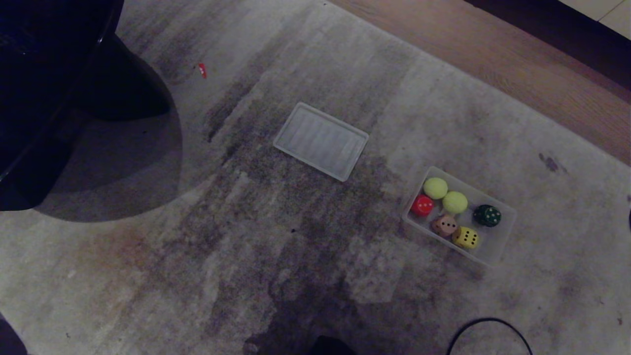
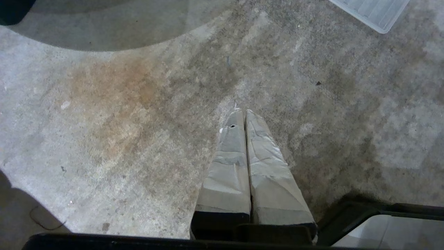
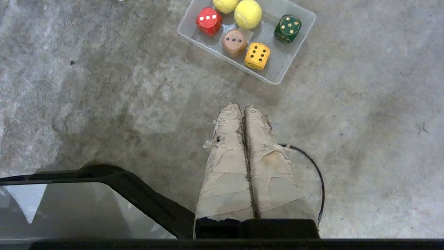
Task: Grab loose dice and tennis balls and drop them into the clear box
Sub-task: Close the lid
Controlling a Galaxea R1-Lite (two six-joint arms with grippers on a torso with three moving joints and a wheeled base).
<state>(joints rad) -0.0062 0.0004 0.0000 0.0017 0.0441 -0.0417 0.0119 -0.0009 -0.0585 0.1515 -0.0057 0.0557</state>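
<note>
Right wrist view shows the right gripper, its tape-wrapped fingers pressed together and empty, hanging over mottled grey carpet near the translucent clear plastic box. Inside that box lie two fuzzy yellow-green tennis balls and four round-cornered dice. The left gripper is likewise closed, empty. A flat ribbed clear lid lies left of the box.

A worn grey carpet is covering most of the floor, dark streaks and a rusty patch showing on it; a strip of wood flooring is running along its far edge; pale tiles are showing beyond that; a dark rounded piece of furniture is casting a shadow at the left; a black cable is looping over the carpet.
</note>
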